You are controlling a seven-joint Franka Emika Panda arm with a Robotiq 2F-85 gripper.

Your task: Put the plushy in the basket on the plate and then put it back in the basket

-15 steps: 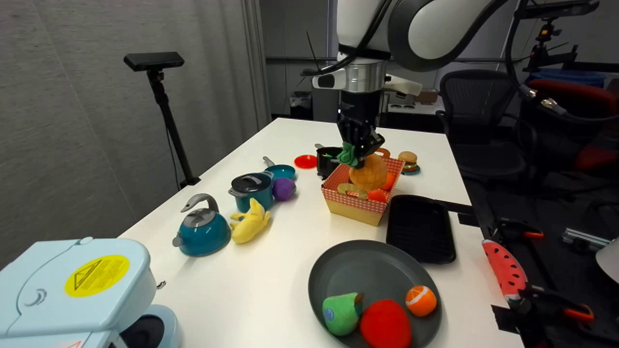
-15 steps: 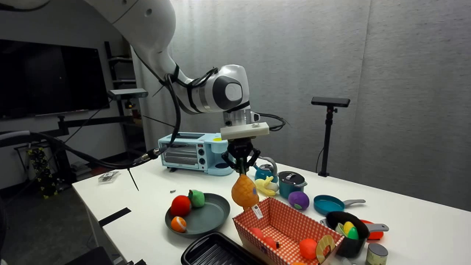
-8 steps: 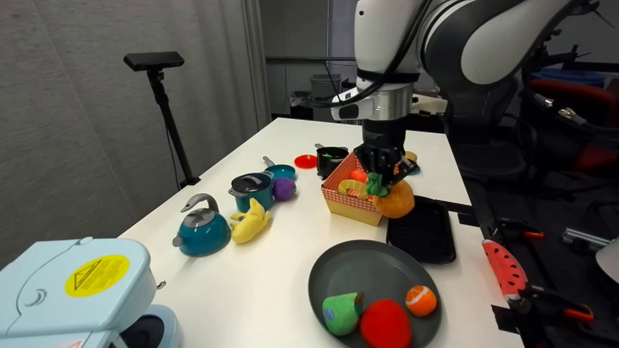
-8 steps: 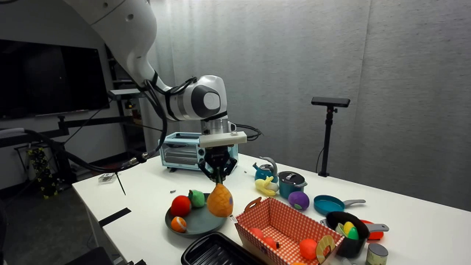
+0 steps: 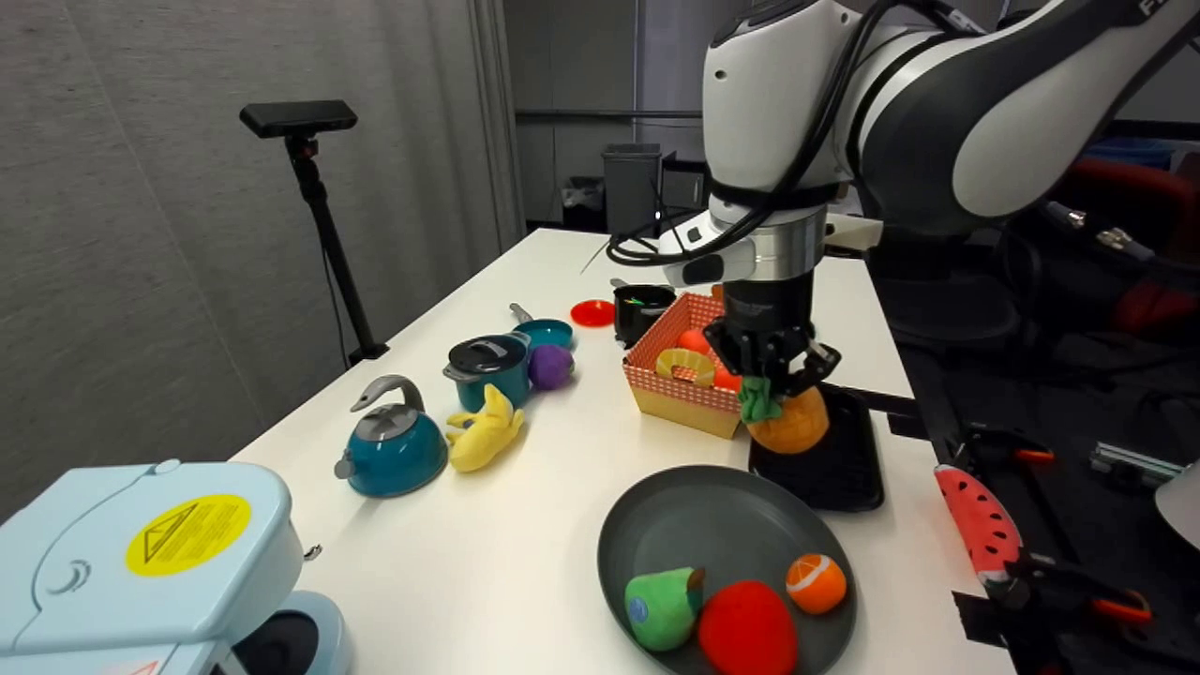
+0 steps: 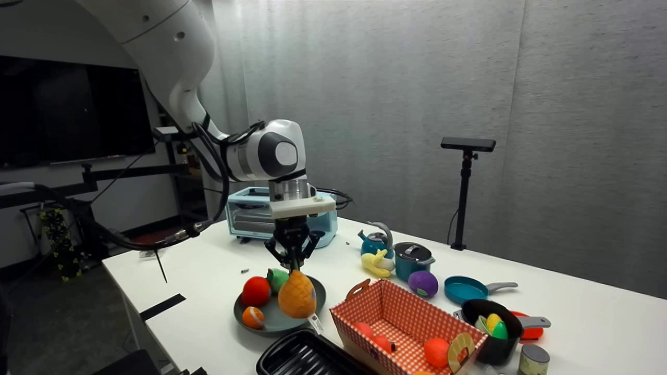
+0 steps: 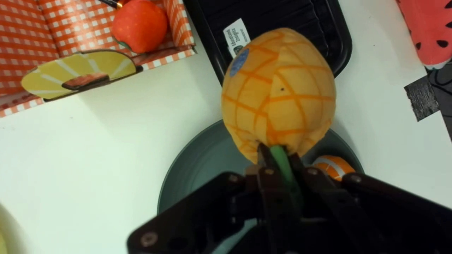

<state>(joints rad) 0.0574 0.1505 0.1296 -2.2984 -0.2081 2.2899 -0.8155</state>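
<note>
The plushy (image 5: 795, 427), an orange-yellow pineapple-like soft toy with green leaves, hangs in the air from my gripper (image 5: 771, 375). In the wrist view the fingertips (image 7: 278, 151) are shut on its green stem, and the plushy (image 7: 280, 88) overlaps the tray's edge and the plate's rim. In an exterior view the plushy (image 6: 297, 296) appears in front of the plate (image 6: 273, 320). The round dark grey plate also shows in the wrist view (image 7: 201, 165). The tan basket (image 5: 689, 408) with red-checked lining stands beside the plushy and holds several red toys.
A red toy (image 5: 748, 630), a green toy (image 5: 661, 607) and a small white-striped orange toy (image 5: 816, 583) lie on the plate. A black rectangular tray (image 5: 820, 478) lies between basket and plate. Yellow banana toy (image 5: 486, 436), kettle (image 5: 394, 450) and pot (image 5: 495, 375) stand opposite.
My gripper has carried the plushy from over the basket, past its end and over the black tray, toward the plate. The plushy has also come lower. It stays held throughout.
</note>
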